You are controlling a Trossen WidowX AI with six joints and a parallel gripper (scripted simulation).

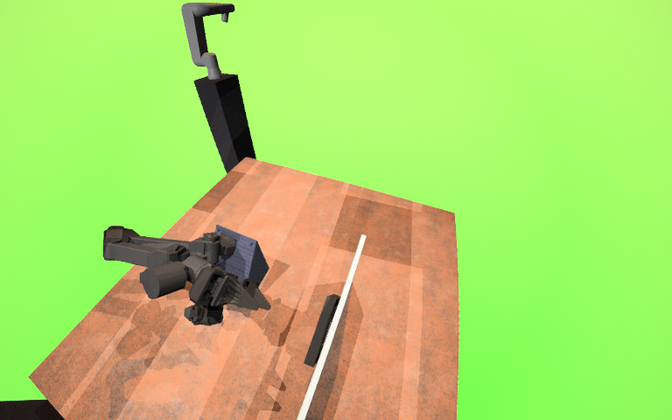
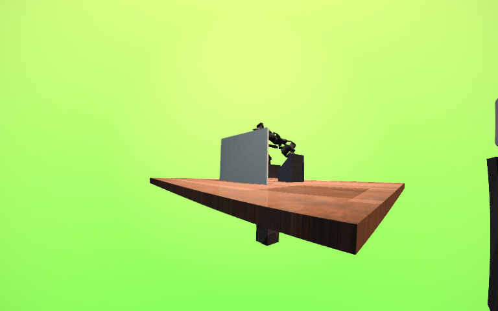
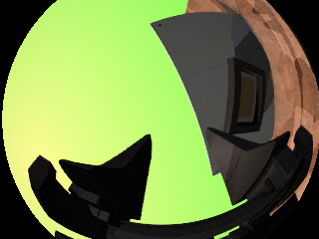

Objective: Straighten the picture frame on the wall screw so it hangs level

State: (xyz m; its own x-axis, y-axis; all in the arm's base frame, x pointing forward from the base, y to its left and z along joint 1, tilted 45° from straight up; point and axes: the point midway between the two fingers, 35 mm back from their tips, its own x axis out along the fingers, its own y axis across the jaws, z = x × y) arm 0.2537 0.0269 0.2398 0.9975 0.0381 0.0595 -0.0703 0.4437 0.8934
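Top: matte black gripper (image 1: 267, 297) (image 3: 179, 134), pointed fingers parted with nothing between, well apart from dark, straight-edged picture frame (image 1: 322, 331) (image 3: 231, 95) on near face of thin, white-edged upright wall panel (image 1: 356, 257) (image 2: 244, 157) (image 3: 204, 45). Streaky reddish-brown wood tabletop (image 1: 430, 237) (image 2: 323, 208) (image 3: 299, 80) beneath; slope-faced, blue-grey block (image 1: 240, 252) (image 2: 297, 168) under arm.

Exterior: panel flat, plain grey, hiding frame.

Wrist: frame rectangular, thick dark border, pale inner edge, ochre centre; view too warped to judge level.
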